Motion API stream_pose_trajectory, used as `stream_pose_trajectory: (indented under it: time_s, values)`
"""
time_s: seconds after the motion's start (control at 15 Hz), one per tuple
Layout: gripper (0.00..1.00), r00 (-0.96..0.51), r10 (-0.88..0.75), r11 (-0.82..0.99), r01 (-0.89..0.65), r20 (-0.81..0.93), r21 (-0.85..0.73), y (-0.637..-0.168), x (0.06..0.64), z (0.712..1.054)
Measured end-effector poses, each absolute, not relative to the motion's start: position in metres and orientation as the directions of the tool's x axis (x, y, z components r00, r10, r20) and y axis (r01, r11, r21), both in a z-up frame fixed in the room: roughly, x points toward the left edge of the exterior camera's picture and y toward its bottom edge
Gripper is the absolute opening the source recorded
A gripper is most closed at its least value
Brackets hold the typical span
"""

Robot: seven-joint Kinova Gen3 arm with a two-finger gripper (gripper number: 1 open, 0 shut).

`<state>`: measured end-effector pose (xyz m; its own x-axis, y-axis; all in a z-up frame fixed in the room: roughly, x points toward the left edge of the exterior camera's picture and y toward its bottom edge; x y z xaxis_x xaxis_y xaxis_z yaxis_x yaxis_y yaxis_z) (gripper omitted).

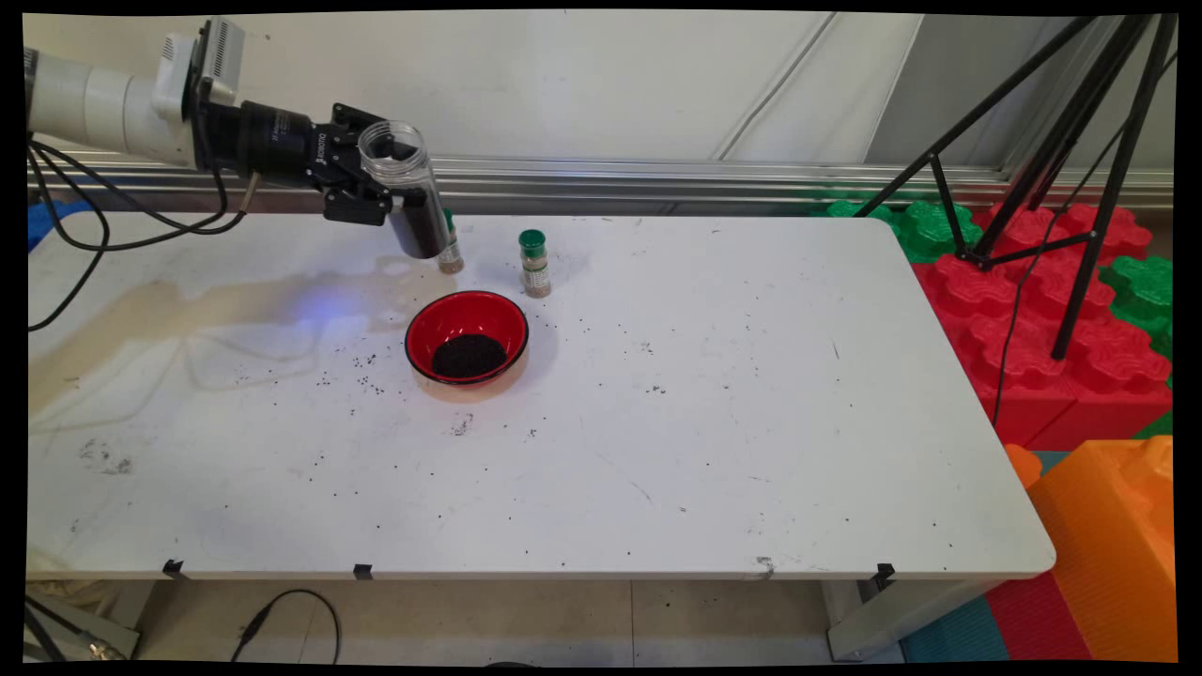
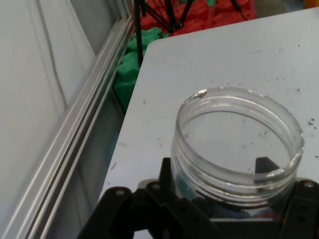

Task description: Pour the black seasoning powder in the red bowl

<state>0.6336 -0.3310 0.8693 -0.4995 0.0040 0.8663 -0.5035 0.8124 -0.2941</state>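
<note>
My gripper (image 1: 390, 192) is shut on a clear plastic jar (image 1: 406, 183), held above the table's far left part. The jar stands nearly upright, tilted a little, with its open mouth up and dark grains filling its lower half. In the hand view the jar's open rim (image 2: 238, 144) fills the lower right, between the black fingers (image 2: 167, 174). Below and to the right on the table sits a red bowl (image 1: 467, 336) with a heap of dark grains inside. Two small spice bottles stand behind the bowl: one green-capped (image 1: 534, 264), one partly hidden by the jar (image 1: 452, 252).
Dark grains are scattered on the white table (image 1: 657, 451) around the bowl. A black tripod (image 1: 1061, 169) stands at the right over red and green foam blocks (image 1: 1033, 310). An orange block (image 1: 1108, 535) sits at the lower right. Black cables (image 1: 84, 225) hang from the arm.
</note>
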Motion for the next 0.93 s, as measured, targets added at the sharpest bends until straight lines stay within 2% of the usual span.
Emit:
stream_pose_trajectory:
  time_s: [0.47, 0.93]
  values:
    - [0.00, -0.565, 0.172, 0.824, -0.367, 0.807, -0.432, -0.337, 0.623, 0.860]
    - [0.00, -0.641, 0.367, 0.775, -0.190, 0.674, -0.602, -0.339, 0.614, 0.844]
